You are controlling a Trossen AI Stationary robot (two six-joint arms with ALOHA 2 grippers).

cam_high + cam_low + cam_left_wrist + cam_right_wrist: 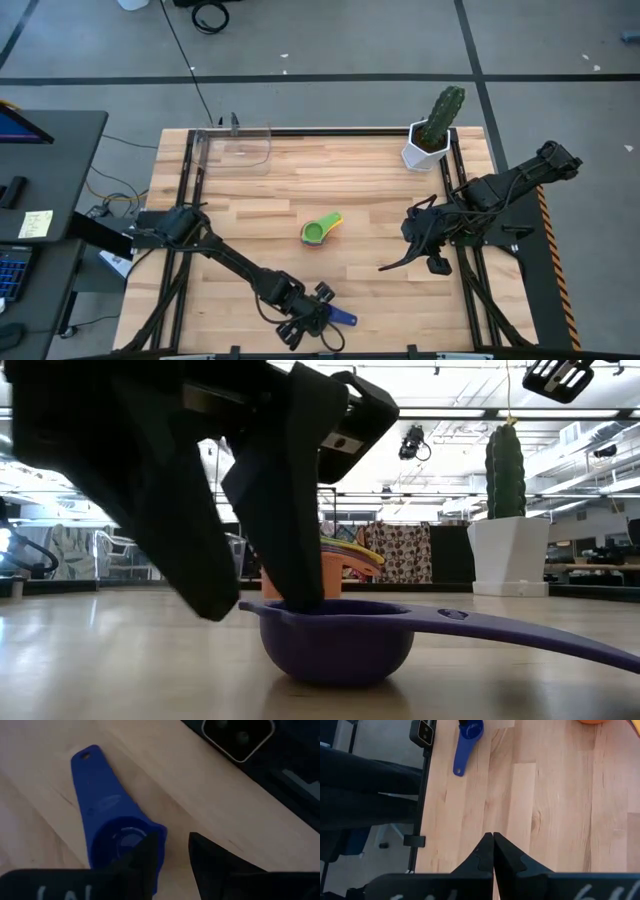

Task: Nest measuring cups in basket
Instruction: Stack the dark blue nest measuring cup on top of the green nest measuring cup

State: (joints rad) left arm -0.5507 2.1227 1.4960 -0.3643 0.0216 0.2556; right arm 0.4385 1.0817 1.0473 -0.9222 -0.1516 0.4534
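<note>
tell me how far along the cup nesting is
Partly done: a nested stack of cups, green on top, sits mid-table. In hand: the left gripper has one finger inside the dark blue cup at the table's near edge, its wall between the fingers. The right gripper waits shut, holding nothing. Left: add that cup to the stack; the clear basket holds no cups.

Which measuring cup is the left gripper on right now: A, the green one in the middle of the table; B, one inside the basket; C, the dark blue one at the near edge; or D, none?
C: the left gripper has its fingers over the rim of the dark blue cup, which sits on the table.
</note>
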